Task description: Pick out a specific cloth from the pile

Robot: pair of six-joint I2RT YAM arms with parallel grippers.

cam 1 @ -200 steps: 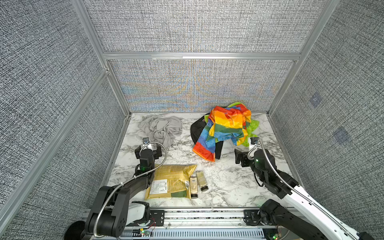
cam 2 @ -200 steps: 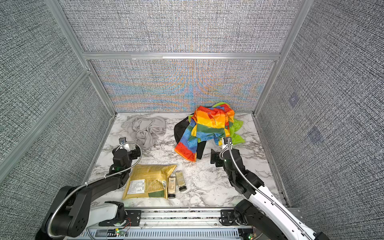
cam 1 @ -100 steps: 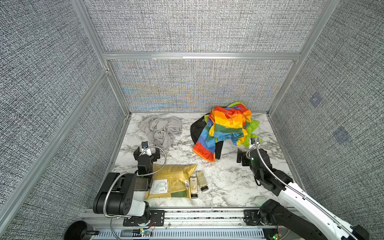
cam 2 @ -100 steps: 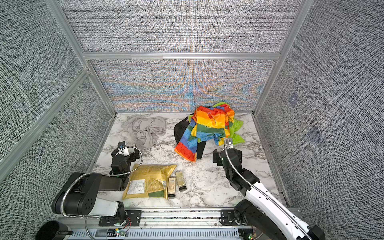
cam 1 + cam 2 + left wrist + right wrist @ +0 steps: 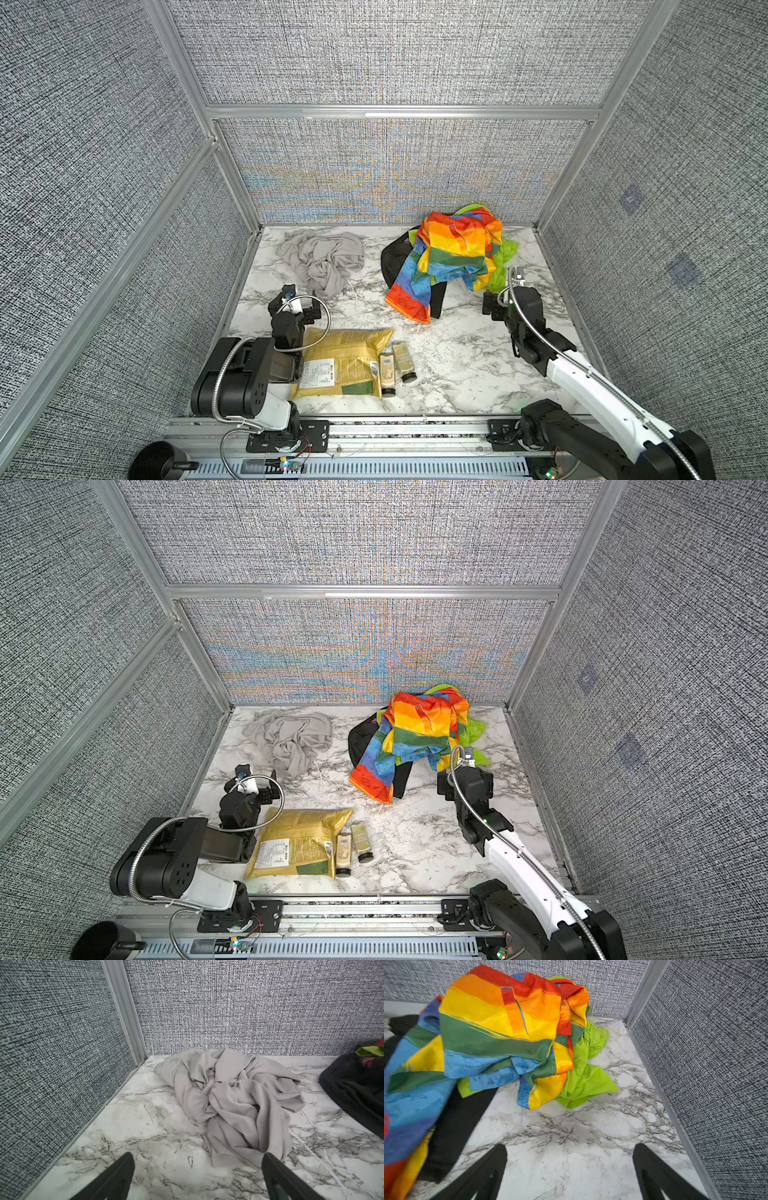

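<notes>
Two claws, both spread wide and empty: left gripper (image 5: 198, 1155) facing the cloth (image 5: 324, 262), right gripper (image 5: 570, 1146) facing the pile (image 5: 453, 253). The cloth lies crumpled near the back-left corner of the table (image 5: 457, 353), apart from the pile. The bag (image 5: 345, 365) lies flat and closed, its contents hidden.

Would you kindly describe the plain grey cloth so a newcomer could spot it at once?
On the marble table, look to the far left corner by the back wall. A crumpled light grey cloth lies there alone, apart from the pile at the far right. Unlike that pile's rainbow-striped cloth, lime green cloth and black cloth, it is plain and pale.
</notes>
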